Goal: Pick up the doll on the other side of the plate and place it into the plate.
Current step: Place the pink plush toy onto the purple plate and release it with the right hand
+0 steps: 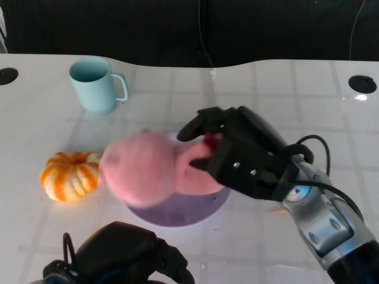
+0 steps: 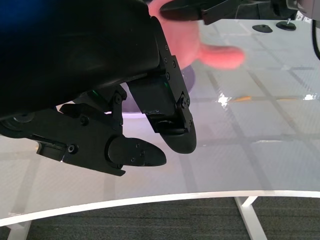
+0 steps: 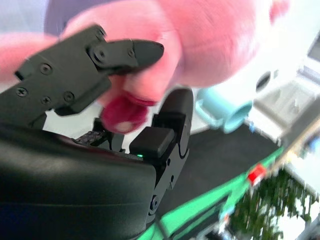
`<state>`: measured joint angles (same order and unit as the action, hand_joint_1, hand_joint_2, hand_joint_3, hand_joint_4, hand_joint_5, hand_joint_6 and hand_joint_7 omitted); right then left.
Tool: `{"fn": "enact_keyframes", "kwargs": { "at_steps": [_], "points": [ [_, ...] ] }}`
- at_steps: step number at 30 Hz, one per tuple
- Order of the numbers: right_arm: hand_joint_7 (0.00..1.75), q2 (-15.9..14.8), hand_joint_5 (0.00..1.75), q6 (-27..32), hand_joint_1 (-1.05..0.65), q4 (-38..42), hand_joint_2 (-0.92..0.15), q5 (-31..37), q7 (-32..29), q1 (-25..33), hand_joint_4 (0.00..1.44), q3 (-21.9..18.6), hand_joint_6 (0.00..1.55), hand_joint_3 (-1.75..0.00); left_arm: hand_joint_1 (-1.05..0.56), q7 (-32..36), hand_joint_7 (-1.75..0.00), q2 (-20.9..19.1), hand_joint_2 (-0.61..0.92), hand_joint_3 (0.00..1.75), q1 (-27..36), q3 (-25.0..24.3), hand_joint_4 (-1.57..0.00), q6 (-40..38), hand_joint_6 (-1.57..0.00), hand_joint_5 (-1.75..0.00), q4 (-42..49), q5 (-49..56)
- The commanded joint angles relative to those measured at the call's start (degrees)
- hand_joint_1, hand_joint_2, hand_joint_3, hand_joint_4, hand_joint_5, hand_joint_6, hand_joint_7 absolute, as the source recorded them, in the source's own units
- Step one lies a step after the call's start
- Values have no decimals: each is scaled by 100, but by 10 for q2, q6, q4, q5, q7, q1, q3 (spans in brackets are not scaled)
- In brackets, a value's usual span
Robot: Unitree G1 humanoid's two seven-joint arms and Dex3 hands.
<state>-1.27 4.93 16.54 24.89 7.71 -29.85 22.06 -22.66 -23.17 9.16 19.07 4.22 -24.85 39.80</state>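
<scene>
Soft pink plush doll (image 1: 148, 168) (blurred) being let go by right hand (image 1: 237, 151) fingers (image 3: 120, 52) above round purple plate (image 1: 177, 212); left hand (image 2: 135, 125) fingers apart, empty.

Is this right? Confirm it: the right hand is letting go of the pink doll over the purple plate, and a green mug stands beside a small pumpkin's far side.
One thing is wrong: the mug is light blue, not green, as the head view shows. The rest stands: the right hand is letting go of the pink doll over the purple plate, and the mug stands beyond the small pumpkin.
</scene>
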Motion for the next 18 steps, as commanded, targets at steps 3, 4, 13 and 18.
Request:
{"fn": "enact_keyframes", "kwargs": {
  "at_steps": [3, 4, 13, 18],
  "points": [
    [0, -38, 41, 9, -62, -40, -92, 14, 42, -13, 28, 2, 40, -25, -24, 2, -1, -7, 92, 22, -8, -2, -78, 4, -111, -126, 8, -2],
    [0, -44, 41, 6, -63, -47, -92, 11, 48, -11, 28, -2, 39, -26, -25, 1, -1, -8, 92, 23, -10, -2, -78, 3, -111, -125, 10, -2],
    [0, -83, 45, 17, -67, -114, -92, -17, 100, -4, 24, -34, 35, -29, -25, 4, 0, -6, 92, 24, -25, 1, -80, 6, -110, -124, 29, 2],
    [1, -99, 48, 34, -66, -168, -92, -20, 112, 22, 24, -49, 38, -28, -26, -2, 0, -7, 92, 26, -21, 0, -78, -1, -110, -120, 18, 4]
  ]
}}
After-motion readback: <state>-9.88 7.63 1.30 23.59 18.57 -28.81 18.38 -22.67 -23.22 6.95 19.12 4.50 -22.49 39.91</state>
